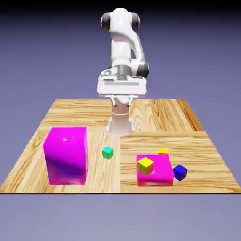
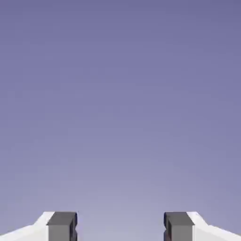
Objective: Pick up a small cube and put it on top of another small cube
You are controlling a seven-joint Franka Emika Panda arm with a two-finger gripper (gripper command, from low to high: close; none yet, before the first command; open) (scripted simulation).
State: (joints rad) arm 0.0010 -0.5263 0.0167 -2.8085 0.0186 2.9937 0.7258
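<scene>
The wooden table [image 1: 70,110] has plank grain and stands before a plain blue-violet backdrop [image 1: 28,47]. The tiny green-teal cube [image 1: 108,152] lies on the bare wood near the table's middle, at about 3 o'clock from the tall magenta block [image 1: 66,155] and 9 o'clock from the low magenta block [image 1: 157,174]. A yellow cube [image 1: 145,165] sits on the low block, and a dark blue cube [image 1: 180,172] is just beside it. The gripper [image 2: 120,228] is open and holds nothing; the hand view shows only backdrop between the fingertips [image 2: 61,226].

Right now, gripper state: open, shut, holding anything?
Gripper: open, nothing between its fingertips; the hand view shows only backdrop.
</scene>
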